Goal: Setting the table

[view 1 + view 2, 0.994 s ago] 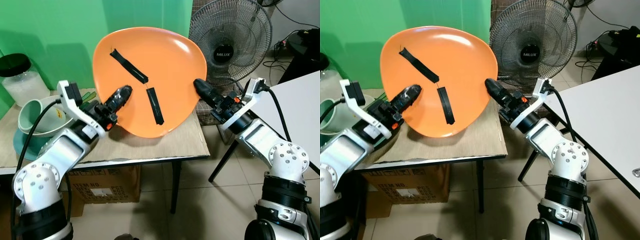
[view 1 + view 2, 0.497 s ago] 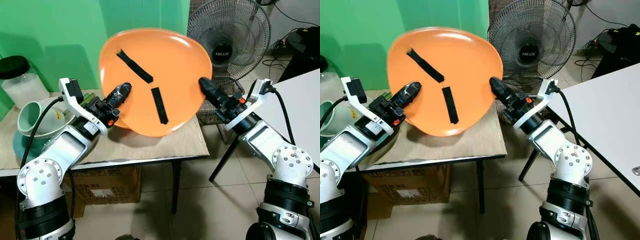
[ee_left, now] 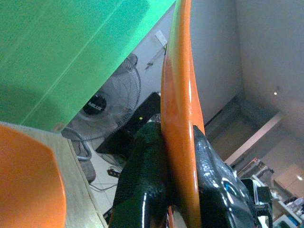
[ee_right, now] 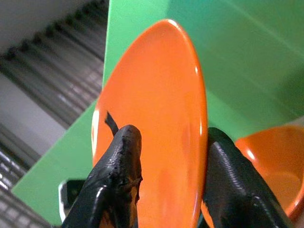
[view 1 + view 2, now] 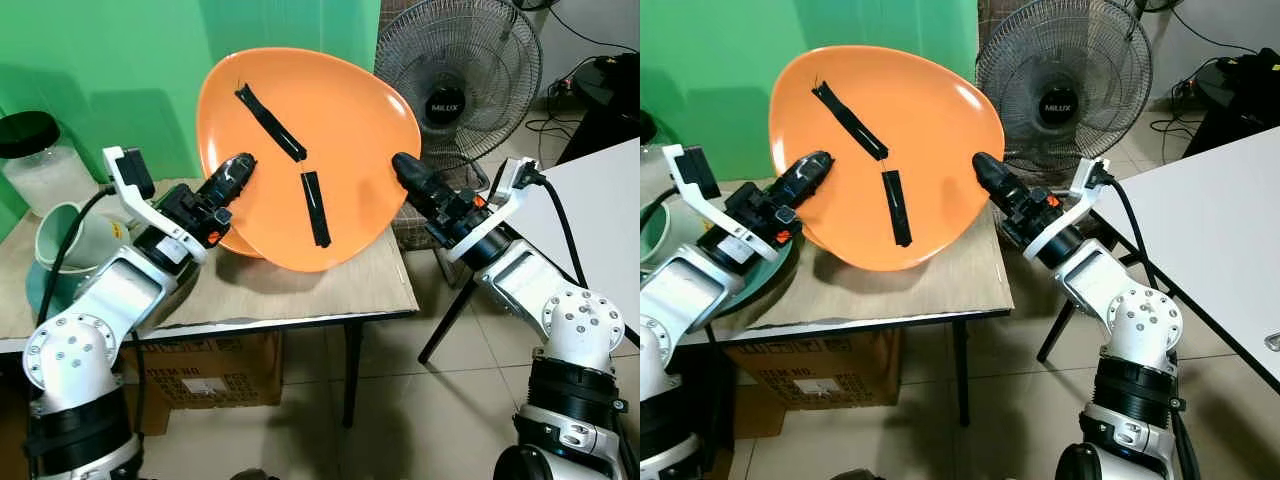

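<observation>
Green backdrop; left gripper clamps one orange plate, right gripper is open around its rim.

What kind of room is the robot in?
Probably a workroom or test studio, not a dining room. A green backdrop hangs behind a worn table, a standing fan sits on the floor, and a cardboard box is stored underneath.
</observation>
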Available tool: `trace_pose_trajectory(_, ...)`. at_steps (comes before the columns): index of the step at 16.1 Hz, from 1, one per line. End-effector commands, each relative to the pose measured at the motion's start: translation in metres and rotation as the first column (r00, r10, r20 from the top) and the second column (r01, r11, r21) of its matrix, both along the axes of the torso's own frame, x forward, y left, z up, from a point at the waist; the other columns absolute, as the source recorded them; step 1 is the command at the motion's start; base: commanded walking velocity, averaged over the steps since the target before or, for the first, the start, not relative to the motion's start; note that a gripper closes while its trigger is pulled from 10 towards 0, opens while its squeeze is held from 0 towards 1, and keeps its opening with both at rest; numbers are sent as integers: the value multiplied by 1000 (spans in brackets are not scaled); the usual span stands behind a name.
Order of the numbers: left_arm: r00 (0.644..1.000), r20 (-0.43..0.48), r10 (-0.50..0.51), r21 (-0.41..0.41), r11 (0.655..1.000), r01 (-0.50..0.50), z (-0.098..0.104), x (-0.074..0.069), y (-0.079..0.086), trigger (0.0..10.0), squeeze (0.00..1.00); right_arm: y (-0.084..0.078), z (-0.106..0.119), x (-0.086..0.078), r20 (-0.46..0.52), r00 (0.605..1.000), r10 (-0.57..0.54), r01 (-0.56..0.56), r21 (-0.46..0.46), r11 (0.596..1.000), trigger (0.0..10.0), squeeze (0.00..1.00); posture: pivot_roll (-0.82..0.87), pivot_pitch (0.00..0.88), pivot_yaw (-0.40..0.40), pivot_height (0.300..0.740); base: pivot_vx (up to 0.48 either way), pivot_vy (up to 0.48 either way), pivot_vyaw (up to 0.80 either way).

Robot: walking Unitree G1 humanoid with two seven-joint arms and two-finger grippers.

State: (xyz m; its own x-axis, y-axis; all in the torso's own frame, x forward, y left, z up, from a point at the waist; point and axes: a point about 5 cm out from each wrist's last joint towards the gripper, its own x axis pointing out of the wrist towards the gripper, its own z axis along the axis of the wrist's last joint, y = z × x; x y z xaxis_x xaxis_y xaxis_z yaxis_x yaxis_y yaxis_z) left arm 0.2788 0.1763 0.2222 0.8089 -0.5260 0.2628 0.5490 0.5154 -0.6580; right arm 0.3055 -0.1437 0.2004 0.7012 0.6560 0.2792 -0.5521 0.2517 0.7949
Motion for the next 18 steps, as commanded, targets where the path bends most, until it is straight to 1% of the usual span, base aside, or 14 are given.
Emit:
trace_pose_trajectory(1,999,2,36,19,999,-36,2,2,7,0,0,0,5,-4,22,999,24,-24,-4,1000,10000,1000,-24,0,55,740,0,0,0)
trace_pose_trajectory(2,999,10,32,8,999,-32,4,3,7,0,0,2,1,-4,3,1000,25,-25,-19,1000,10000,0,-25,0,55,740,0,0,0)
trace_pose_trajectory(4,1000,16,20,-16,1000,-19,6,3,6,0,0,7,0,-4,-4,1000,31,-31,-5,1000,10000,0,-26,0,56,740,0,0,0)
trace_pose_trajectory(6,1000,22,14,-41,999,-13,7,3,4,0,0,7,-6,-1,-37,999,17,-18,-18,1000,10000,0,-25,0,54,740,0,0,0)
trace_pose_trajectory(8,999,32,5,-99,995,-2,11,2,5,0,0,8,-6,0,-39,999,24,-25,-21,999,10000,0,-23,0,51,740,0,0,0)
trace_pose_trajectory(9,999,34,2,-116,993,2,12,1,5,0,0,8,-6,0,-43,999,25,-26,-23,999,10000,0,-23,0,50,740,0,0,0)
trace_pose_trajectory(12,999,36,-33,-135,990,37,12,-1,-1,0,0,14,-4,1,-36,998,45,-46,-13,999,10000,0,-22,0,48,740,0,0,0)
trace_pose_trajectory(13,999,33,-38,-134,990,42,11,-1,-2,0,0,15,-4,1,-35,998,46,-47,-12,999,10000,0,-22,0,48,740,0,0,0)
trace_pose_trajectory(14,999,11,-44,-115,992,45,7,-1,-4,0,0,15,-2,1,-25,998,51,-51,-2,999,10000,0,-22,0,48,740,0,0,0)
trace_pose_trajectory(15,999,-3,-47,-114,992,46,5,-1,-5,0,0,15,1,1,-13,998,55,-55,10,998,8980,0,-22,0,48,740,0,0,0)
trace_pose_trajectory(16,999,-3,-47,-114,992,46,5,-1,-5,0,0,15,1,1,-11,998,57,-57,13,998,2706,0,-21,0,46,740,0,0,0)
trace_pose_trajectory(17,999,-3,-49,-117,992,48,5,-2,-5,0,0,16,2,1,-8,998,61,-61,15,998,0,0,-20,0,46,740,0,0,0)
trace_pose_trajectory(18,999,-4,-51,-118,992,50,5,-2,-5,0,0,16,2,1,-8,998,63,-63,16,998,0,0,-19,0,45,740,0,0,0)
